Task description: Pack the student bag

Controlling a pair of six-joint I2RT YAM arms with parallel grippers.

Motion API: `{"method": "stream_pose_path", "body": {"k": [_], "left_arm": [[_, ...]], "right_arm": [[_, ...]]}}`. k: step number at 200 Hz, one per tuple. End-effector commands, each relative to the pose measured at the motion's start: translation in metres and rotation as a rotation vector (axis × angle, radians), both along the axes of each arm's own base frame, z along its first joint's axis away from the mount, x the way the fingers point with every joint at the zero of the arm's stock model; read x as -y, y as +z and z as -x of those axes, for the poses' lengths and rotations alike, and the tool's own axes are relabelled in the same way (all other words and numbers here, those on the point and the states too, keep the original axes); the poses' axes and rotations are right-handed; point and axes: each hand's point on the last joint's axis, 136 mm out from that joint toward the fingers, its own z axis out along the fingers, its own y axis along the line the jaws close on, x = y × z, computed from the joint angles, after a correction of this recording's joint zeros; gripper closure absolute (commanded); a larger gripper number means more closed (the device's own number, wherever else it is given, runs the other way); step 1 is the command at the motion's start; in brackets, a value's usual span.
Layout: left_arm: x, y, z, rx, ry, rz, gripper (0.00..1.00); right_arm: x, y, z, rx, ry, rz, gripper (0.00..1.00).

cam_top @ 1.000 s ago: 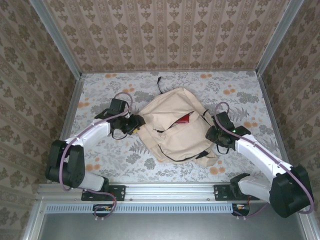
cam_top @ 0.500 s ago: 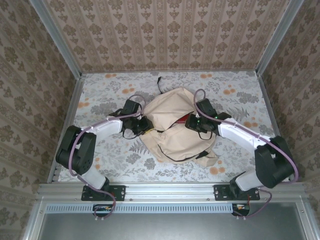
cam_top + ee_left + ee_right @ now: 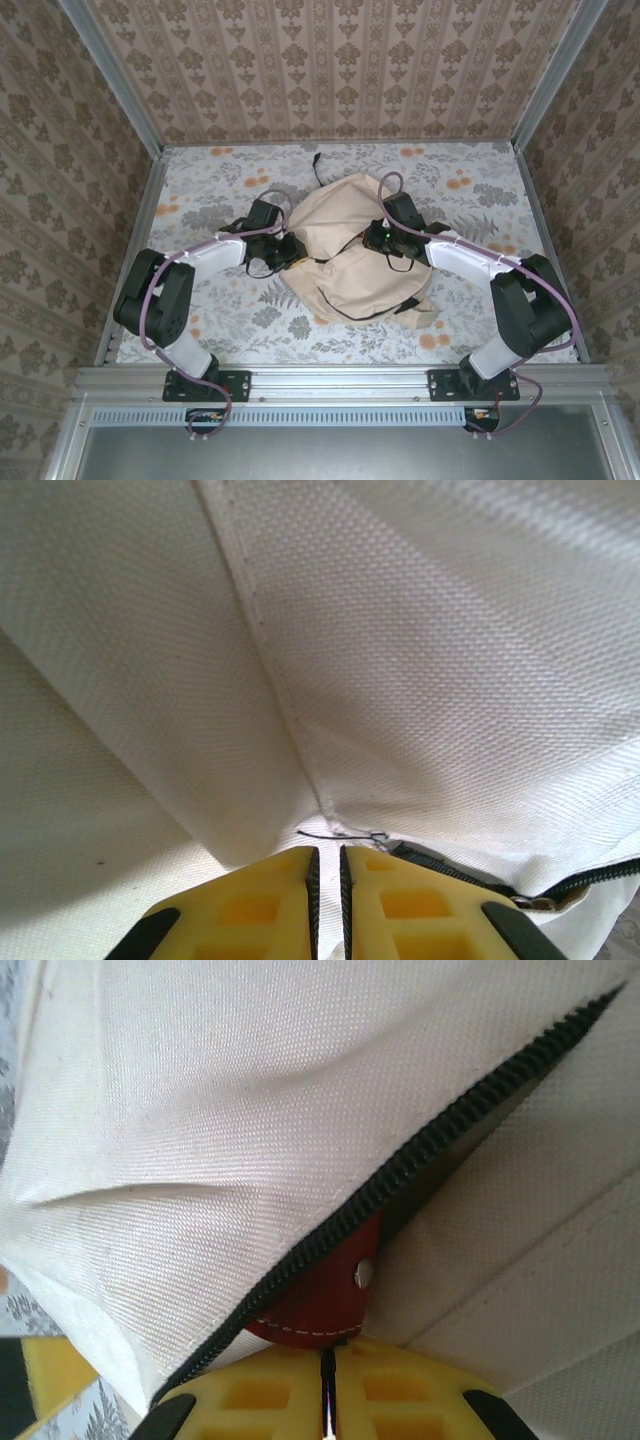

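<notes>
- Student bag (image 3: 345, 280) lies mid-surface (image 3: 480, 180), its zipper (image 3: 440, 1150) partly open; a red item (image 3: 320, 1310) sits inside the opening.
- Left gripper (image 3: 326, 855): jaws together against bag fabric.
- Right gripper (image 3: 327, 1355): jaws together at the red item's edge.

No text, label, brand mark or number is legible to me, neither on the student bag (image 3: 345, 275) nor on the red tab (image 3: 320, 1305) at its zipper (image 3: 440, 1150)
</notes>
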Motion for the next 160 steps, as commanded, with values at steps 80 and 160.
{"method": "stream_pose_path", "body": {"k": [80,160], "left_arm": [[0.007,0.006,0.000,0.008,-0.017,0.020,0.85],[-0.035,0.031,-0.007,0.059,0.078,-0.010,0.69]], "right_arm": [[-0.019,0.016,-0.018,0.077,0.032,-0.152,0.89],[0.017,0.042,0.037,0.050,0.163,0.241,0.56]]}}
